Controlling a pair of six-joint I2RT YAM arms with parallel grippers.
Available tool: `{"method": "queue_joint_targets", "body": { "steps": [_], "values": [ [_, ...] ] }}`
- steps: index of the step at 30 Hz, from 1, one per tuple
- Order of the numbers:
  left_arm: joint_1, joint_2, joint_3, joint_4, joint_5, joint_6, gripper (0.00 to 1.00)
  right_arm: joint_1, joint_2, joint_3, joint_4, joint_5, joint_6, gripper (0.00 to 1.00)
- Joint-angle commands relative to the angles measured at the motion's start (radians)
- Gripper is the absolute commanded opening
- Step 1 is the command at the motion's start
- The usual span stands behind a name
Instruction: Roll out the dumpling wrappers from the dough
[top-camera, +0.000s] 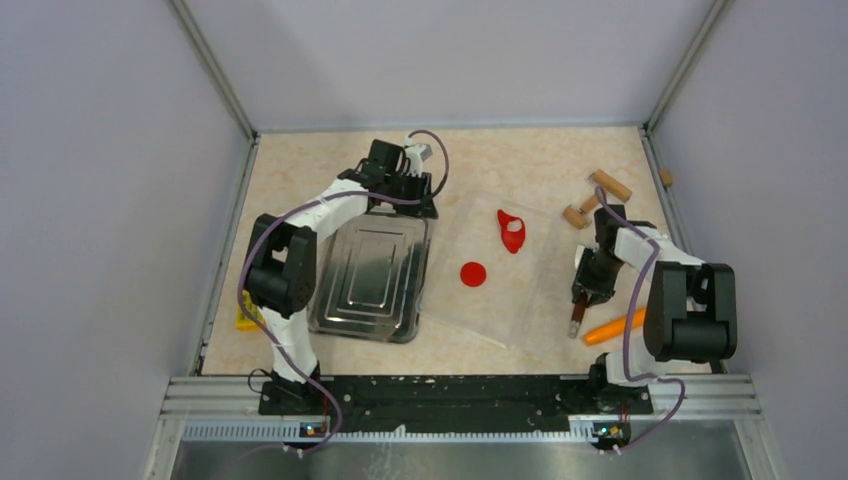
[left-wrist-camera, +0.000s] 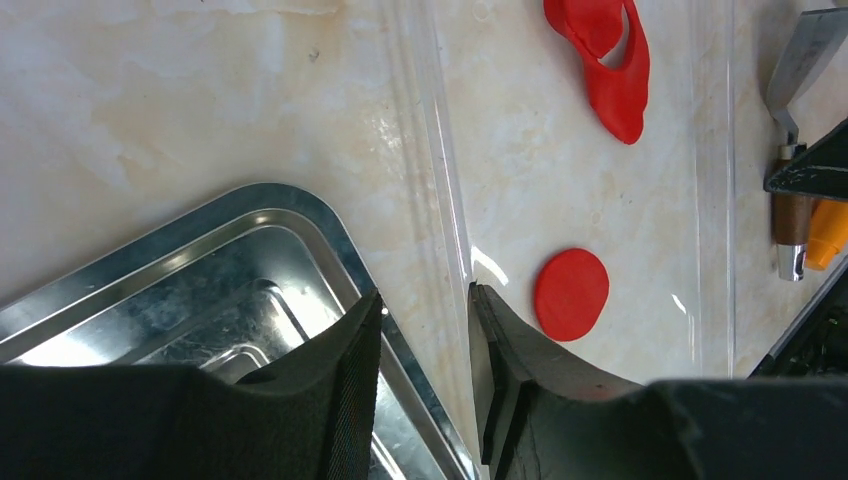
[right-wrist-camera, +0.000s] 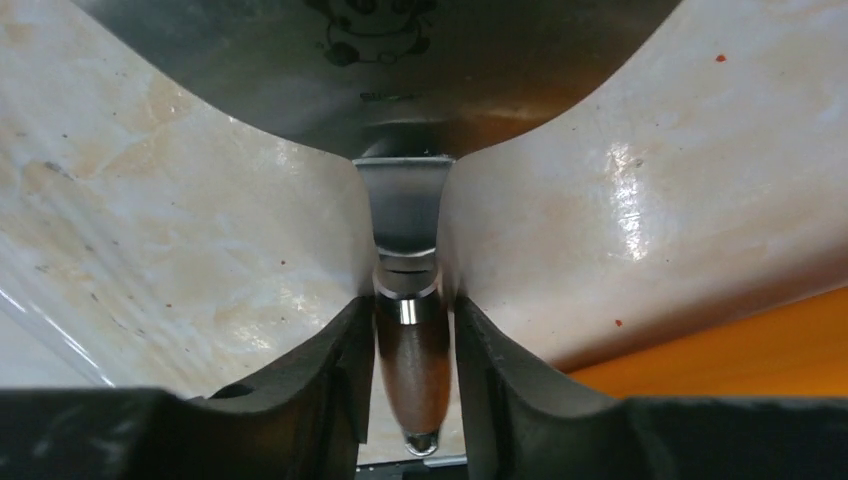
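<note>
Left gripper (left-wrist-camera: 425, 300) fingers were parted, empty, over tray (left-wrist-camera: 200, 250) far corner | right gripper (right-wrist-camera: 410, 305) flanked scraper (right-wrist-camera: 400, 60) handle, grip unclear | dough (top-camera: 511, 231) lay far, wrapper (top-camera: 473, 273) near, on clear mat (top-camera: 530, 300)

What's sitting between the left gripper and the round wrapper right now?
Nothing visible blocks it. The left gripper, jaws open, hangs over the rim of the metal tray; the wrapper lies just beyond on the clear mat. Only the mat's edge crosses the gap. The holed dough lies off that line.
</note>
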Motion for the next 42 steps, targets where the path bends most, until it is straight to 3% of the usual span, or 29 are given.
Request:
{"method": "queue_joint_targets", "body": {
  "steps": [1,4,6,13,19,21,24,29,35,42],
  "values": [
    [0.024,-0.088,0.041,-0.030,0.073,0.073,0.40,-0.004,0.028,-0.025,0.092,0.004,0.026,0.31],
    [0.025,-0.109,0.045,-0.037,0.103,0.099,0.40,-0.004,0.026,-0.020,0.095,-0.011,0.027,0.18],
    [0.025,-0.125,0.045,-0.035,0.140,0.119,0.40,-0.004,0.006,0.000,0.060,-0.017,0.016,0.01],
    [0.001,-0.242,-0.036,0.117,0.229,0.166,0.40,-0.003,-0.189,0.134,-0.055,-0.206,-0.134,0.00],
    [-0.049,-0.210,0.091,0.079,0.192,0.032,0.43,0.048,-0.282,0.189,-0.026,-0.406,-0.249,0.00],
    [-0.056,-0.163,0.169,0.028,0.229,-0.033,0.44,0.123,-0.292,0.207,-0.020,-0.430,-0.302,0.00],
    [-0.059,-0.086,0.265,-0.005,0.335,-0.159,0.44,0.231,-0.284,0.253,-0.039,-0.417,-0.460,0.00],
    [-0.066,-0.057,0.247,0.096,0.479,-0.223,0.47,0.361,-0.213,0.347,-0.090,-0.316,-0.737,0.00],
    [-0.068,-0.005,0.235,0.169,0.556,-0.318,0.47,0.419,-0.088,0.508,-0.111,-0.259,-0.829,0.00],
    [-0.068,0.026,0.226,0.198,0.571,-0.361,0.47,0.535,-0.027,0.581,-0.092,-0.158,-0.888,0.00]
  ]
}}
